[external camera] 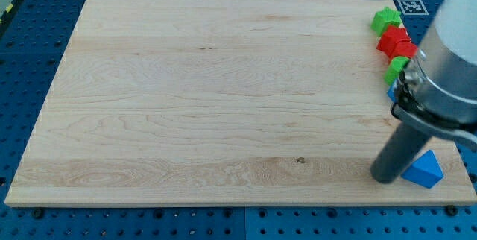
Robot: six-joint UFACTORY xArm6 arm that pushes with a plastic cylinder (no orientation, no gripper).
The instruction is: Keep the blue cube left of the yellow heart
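Blue cube isn't clearly visible tbh, just a blue sliver [390, 91] behind the arm at the view's right, and no yellow heart showing. Camera view: my tip [385, 176] sits touching a blue triangular block [425, 169] near the surface [209, 98] bottom right. No hand here, just a rod, pointing straight down. Prob best to push slow & find both first

Blue block [424, 169], wedge-like, lies near worktop's bottom right corner, touching my tip [383, 177]. Yellow heart not visible.
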